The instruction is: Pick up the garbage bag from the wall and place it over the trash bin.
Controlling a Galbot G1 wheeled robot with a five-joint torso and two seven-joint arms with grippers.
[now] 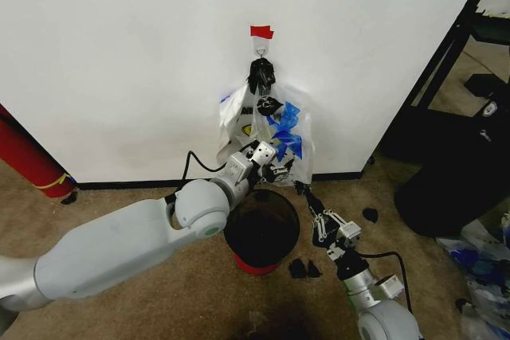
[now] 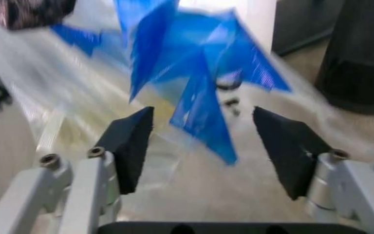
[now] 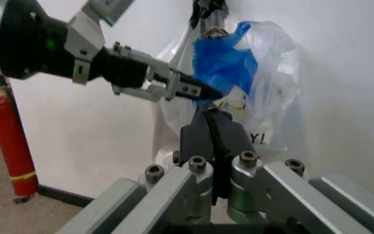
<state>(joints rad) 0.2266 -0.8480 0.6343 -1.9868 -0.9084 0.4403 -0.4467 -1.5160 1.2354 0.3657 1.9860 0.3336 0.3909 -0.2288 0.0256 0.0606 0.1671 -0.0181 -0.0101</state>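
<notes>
The garbage bag (image 1: 288, 134), see-through with blue patches, hangs from a hook (image 1: 260, 53) on the white wall (image 1: 119, 53) under a strip of red tape. My left gripper (image 1: 277, 170) is open at the bag's lower part; in the left wrist view its black fingers (image 2: 132, 146) stand wide apart with the blue patches (image 2: 200, 92) just ahead of them. The black trash bin (image 1: 261, 232) with a red base stands on the carpet right below. My right gripper (image 1: 306, 191) is shut and empty, just right of the bin, pointing up at the bag (image 3: 239, 68).
A white printed bag (image 1: 235, 117) hangs on the same hook, partly behind the garbage bag. A red cylinder (image 1: 28, 161) leans at the far left. Dark furniture (image 1: 454, 173) and loose plastic (image 1: 486, 268) fill the right. Black scraps (image 1: 303, 268) lie beside the bin.
</notes>
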